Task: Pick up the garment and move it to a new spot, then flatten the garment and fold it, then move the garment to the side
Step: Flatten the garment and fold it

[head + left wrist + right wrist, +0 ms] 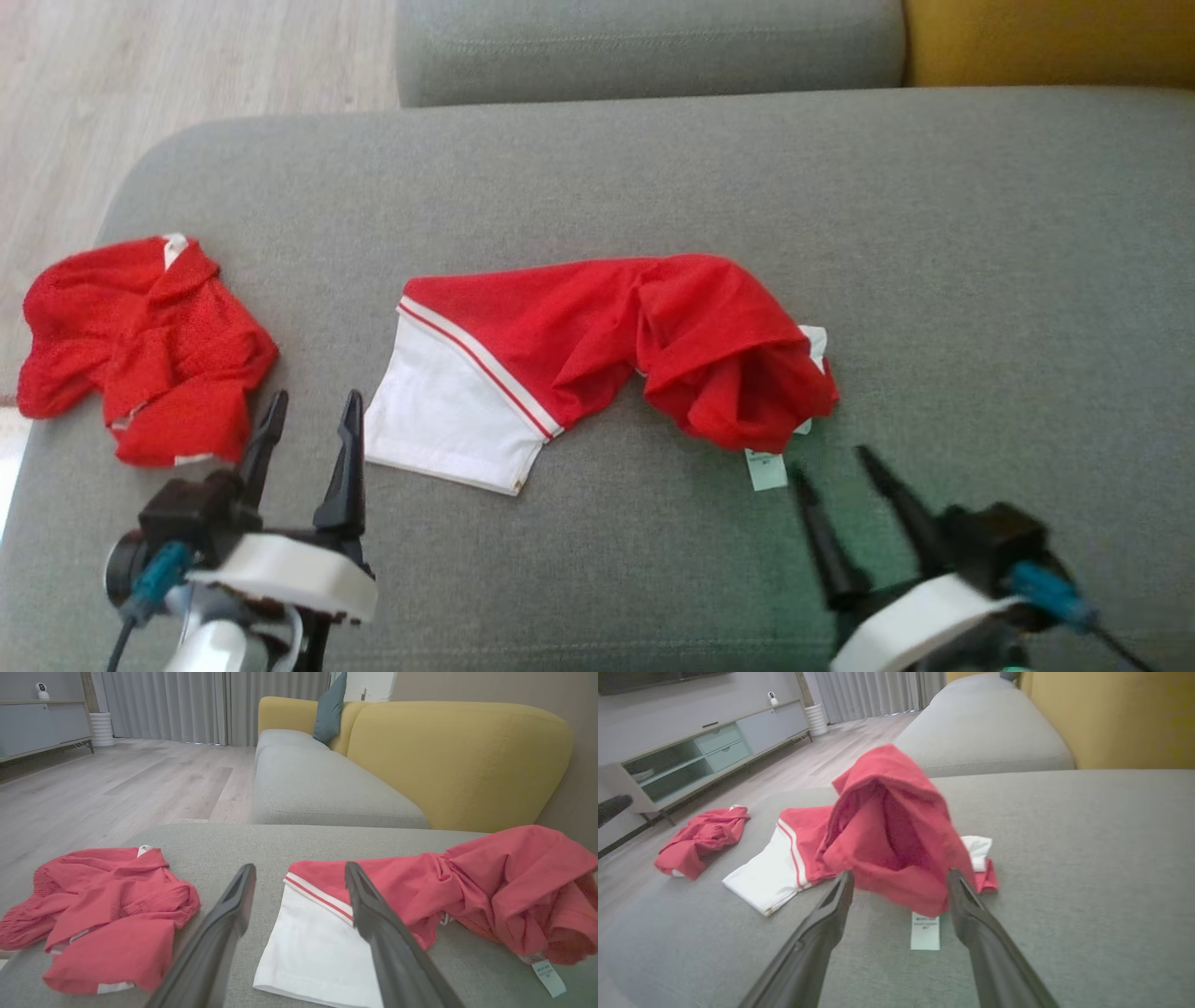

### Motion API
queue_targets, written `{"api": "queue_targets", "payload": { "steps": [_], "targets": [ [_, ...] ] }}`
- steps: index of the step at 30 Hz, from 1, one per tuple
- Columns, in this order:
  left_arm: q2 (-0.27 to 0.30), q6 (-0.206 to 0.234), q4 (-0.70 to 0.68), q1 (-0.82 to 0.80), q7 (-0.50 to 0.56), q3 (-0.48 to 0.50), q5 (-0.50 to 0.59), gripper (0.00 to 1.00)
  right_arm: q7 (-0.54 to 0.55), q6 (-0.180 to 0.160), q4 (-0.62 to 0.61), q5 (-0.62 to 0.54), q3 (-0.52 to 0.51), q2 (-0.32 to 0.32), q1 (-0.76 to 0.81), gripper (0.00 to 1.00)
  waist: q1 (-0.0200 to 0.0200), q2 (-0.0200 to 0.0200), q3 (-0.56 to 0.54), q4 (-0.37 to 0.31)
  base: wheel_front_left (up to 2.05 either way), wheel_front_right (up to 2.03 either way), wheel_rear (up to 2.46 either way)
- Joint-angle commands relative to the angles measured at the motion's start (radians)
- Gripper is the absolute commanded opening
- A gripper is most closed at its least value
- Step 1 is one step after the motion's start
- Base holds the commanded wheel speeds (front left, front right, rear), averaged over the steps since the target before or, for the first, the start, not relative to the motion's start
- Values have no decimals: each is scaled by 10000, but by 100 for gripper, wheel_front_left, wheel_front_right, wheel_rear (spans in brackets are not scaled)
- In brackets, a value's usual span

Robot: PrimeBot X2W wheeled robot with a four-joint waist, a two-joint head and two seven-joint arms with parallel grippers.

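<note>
Two grippers, both spread wide and empty: left gripper (316, 401) hovers just short of the white end of the red-and-white garment (597, 345), right gripper (831, 462) just short of its bunched red end, seemingly stationed for a two-point lift. Garment lies half-crumpled mid-seat on the grey sofa cushion (653, 177), untouched; a second red garment (140, 345) sits apart at the cushion's left edge.

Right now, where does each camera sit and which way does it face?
Head view: high, looking down on the grey fabric sofa seat; open left gripper and open right gripper at the bottom.
Left wrist view: low, along its own fingers toward the red-and-white garment's white end, yellow sofa backrest behind.
Right wrist view: low, between its fingers, facing that garment's bunched red end and white label.
Shared: all three show the crumpled red garment at the left.
</note>
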Motion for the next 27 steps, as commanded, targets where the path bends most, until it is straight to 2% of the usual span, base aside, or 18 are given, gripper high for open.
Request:
{"api": "queue_targets", "payload": {
  "steps": [1, 6, 17, 18, 19, 20, 27],
  "targets": [
    [231, 26, -348, -684, -30, 370, 102, 100, -21, -7, -282, -1, 336, -70, -581, 100, 0, 0, 88, 63, 0, 0, 0],
    [196, -20, -382, -973, -57, 335, 142, 100, -40, -7, 208, -191, 1168, -70, -1076, 100, 0, 0, 417, 241, 0, 0, 0],
    [59, -194, -227, -1495, -138, 334, 208, 100, 64, -7, 1769, -943, 1610, -70, -2544, 100, 0, 0, 1033, 565, 0, 0, 0],
    [42, -205, -208, -1519, -143, 335, 216, 100, 71, -7, 1862, -935, 1582, -70, -2604, 94, 0, 0, 1061, 589, 0, 0, 0],
    [26, -218, -188, -1540, -148, 336, 225, 100, 73, -7, 1942, -892, 1547, -70, -2659, 26, 0, 0, 1078, 609, 0, 0, 0],
    [11, -231, -169, -1560, -152, 338, 233, 100, 32, -7, 1977, -839, 1510, -70, -2719, 0, 0, 0, 1095, 627, 0, 0, 0],
    [-31, -283, -114, -1650, -171, 399, 319, 100, -617, -7, 1402, -442, 955, -70, -3080, 0, 0, 0, 1176, 630, 0, 0, 0]
  ]
}}
